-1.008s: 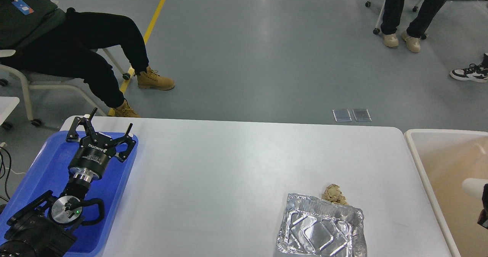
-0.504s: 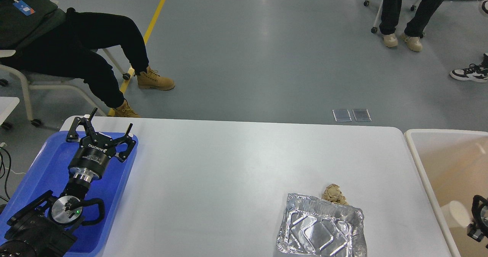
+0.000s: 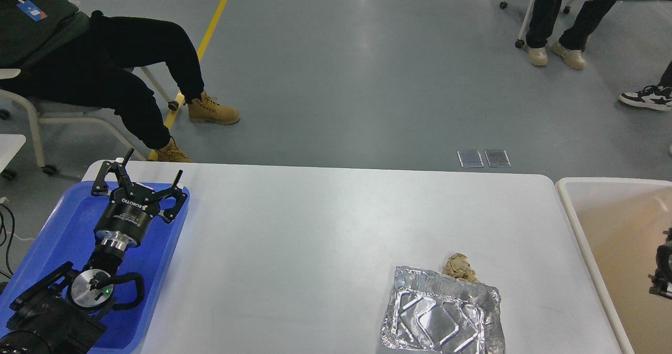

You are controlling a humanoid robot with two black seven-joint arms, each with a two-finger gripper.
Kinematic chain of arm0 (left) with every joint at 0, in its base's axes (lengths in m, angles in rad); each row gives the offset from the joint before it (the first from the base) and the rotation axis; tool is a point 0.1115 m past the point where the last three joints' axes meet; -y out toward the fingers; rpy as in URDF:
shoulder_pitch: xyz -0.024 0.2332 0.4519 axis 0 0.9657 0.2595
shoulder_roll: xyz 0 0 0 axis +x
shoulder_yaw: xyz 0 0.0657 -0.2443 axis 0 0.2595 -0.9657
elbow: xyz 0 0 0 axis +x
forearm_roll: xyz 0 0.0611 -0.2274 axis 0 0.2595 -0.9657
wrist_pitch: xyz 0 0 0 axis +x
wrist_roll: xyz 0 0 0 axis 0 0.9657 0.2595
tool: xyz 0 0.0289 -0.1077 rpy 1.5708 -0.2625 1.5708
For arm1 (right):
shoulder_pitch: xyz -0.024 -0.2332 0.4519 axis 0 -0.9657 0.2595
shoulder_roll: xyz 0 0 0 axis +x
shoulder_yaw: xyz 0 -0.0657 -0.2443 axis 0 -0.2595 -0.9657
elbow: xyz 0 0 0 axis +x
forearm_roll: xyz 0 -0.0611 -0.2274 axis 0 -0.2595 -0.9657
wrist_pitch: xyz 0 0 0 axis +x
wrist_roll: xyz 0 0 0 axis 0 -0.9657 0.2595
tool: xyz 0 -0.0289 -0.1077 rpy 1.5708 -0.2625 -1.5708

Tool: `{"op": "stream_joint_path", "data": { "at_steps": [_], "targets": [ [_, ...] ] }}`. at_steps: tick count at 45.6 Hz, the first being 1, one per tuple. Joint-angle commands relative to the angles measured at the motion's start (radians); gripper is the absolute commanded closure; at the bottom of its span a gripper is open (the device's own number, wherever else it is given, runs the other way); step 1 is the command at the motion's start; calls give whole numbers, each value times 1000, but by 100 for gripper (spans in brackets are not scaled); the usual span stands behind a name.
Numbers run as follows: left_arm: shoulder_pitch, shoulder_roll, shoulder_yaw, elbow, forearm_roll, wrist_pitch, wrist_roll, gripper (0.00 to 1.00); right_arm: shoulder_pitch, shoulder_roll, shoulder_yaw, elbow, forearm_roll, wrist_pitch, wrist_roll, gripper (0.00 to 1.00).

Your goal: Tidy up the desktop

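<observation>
The left tool hangs spread wide and empty over the glossy blue tray. The right tool (a dark sliver at the edge) is unreadable. On the matte white tabletop, a crumpled foil pan touches a wadded brown paper.

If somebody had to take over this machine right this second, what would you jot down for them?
Left end effector: open, empty, hovering over the blue tray.
Right end effector: barely in view at the frame's edge over the beige bin; open or shut cannot be told.
Desktop: a crumpled foil tray near the front right, a crumpled brown paper wad touching its far edge.
Done: cannot tell; neither item is binned.
Left: clear the foil tray and paper wad off the desktop, probably into the bin.
</observation>
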Motion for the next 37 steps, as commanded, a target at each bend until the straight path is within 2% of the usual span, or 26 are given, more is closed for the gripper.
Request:
{"op": "stream_joint_path", "data": {
  "at_steps": [1,6,11,20,28,37],
  "targets": [
    [0,0,-1,0,0,0,0,1,120,-198,-216,248,-17,11,14,1],
    [0,0,0,0,0,0,1,1,216,-303,-334,390,-81,14,45,1],
    [0,0,1,0,0,0,1,1,321,-386,-405,533,-143,20,45,0],
    [-2,0,1,0,0,0,3,1,472,-490,-540,696,-267,35,45,0],
    [-2,0,1,0,0,-2,1,1,658,-521,-760,797,-290,43,48,0],
    [-2,0,1,0,0,-2,3,1,934,-499,-1080,906,-285,86,59,0]
  ]
}}
